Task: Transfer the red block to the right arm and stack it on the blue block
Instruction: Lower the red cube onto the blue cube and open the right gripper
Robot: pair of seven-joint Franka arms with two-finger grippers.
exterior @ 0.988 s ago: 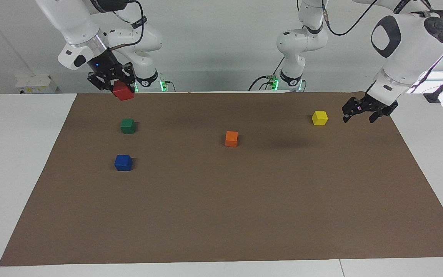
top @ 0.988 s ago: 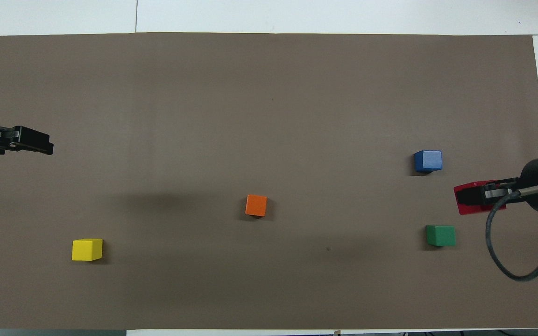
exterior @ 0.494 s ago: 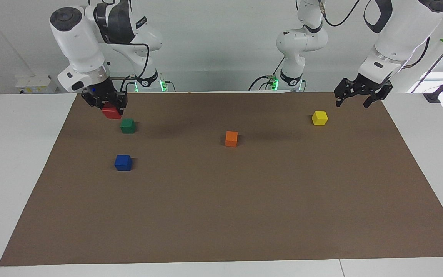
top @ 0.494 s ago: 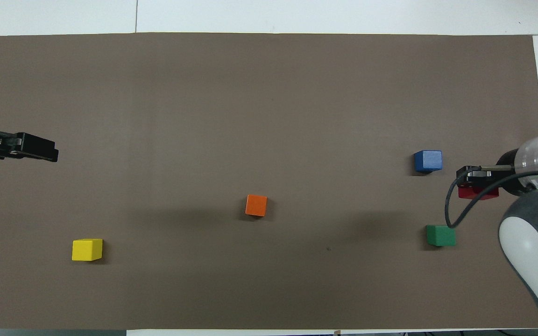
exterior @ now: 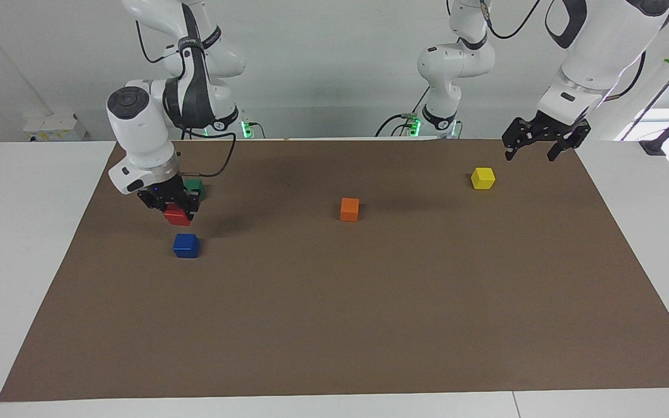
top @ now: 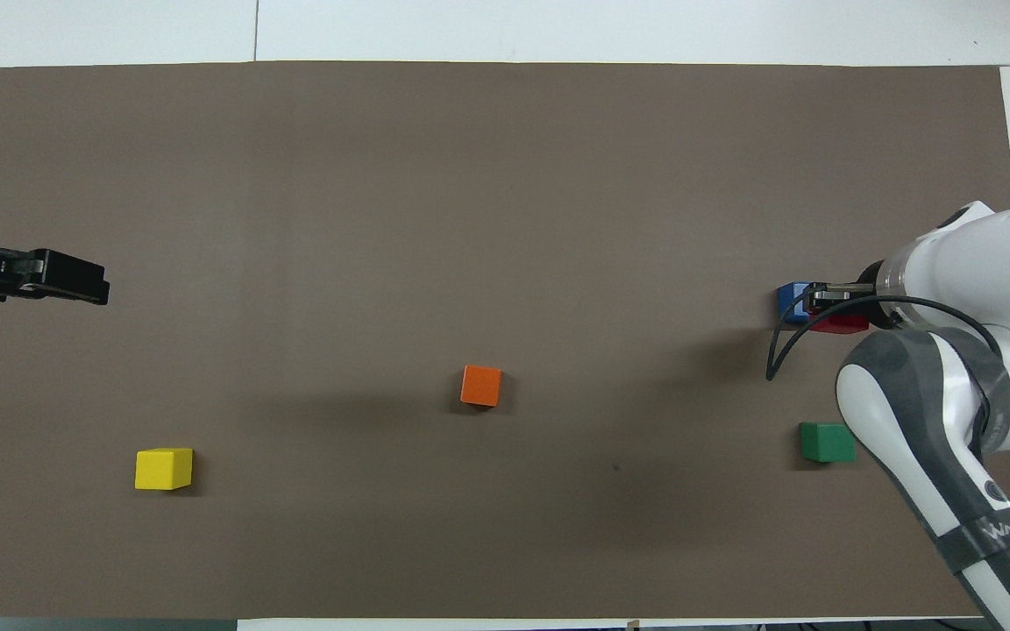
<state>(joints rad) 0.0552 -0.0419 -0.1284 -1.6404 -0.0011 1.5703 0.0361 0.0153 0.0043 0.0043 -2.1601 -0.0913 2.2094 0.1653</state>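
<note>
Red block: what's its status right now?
Right gripper shut on red block, above blue block, not stacked. Left gripper open, waiting. Nothing in the way.

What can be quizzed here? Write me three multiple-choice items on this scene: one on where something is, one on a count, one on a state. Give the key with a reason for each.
1. Where is the right gripper?
A. Up in the air close to the blue block
B. Over the yellow block
C. Resting on the orange block

2. How many blocks rest on the brown mat?
A. Two
B. Four
C. Six

3. What is the state of the red block?
A. Stacked on the blue block
B. Lying loose on the mat
C. Held in the right gripper, clear of the blue block

Key:
1 A: the facing view shows it just above the blue block's end of the mat.
2 B: blue, green, orange and yellow.
3 C: the fingers clamp it, and a gap separates it from the blue block.

The left gripper waits, open, near the yellow block.
</note>
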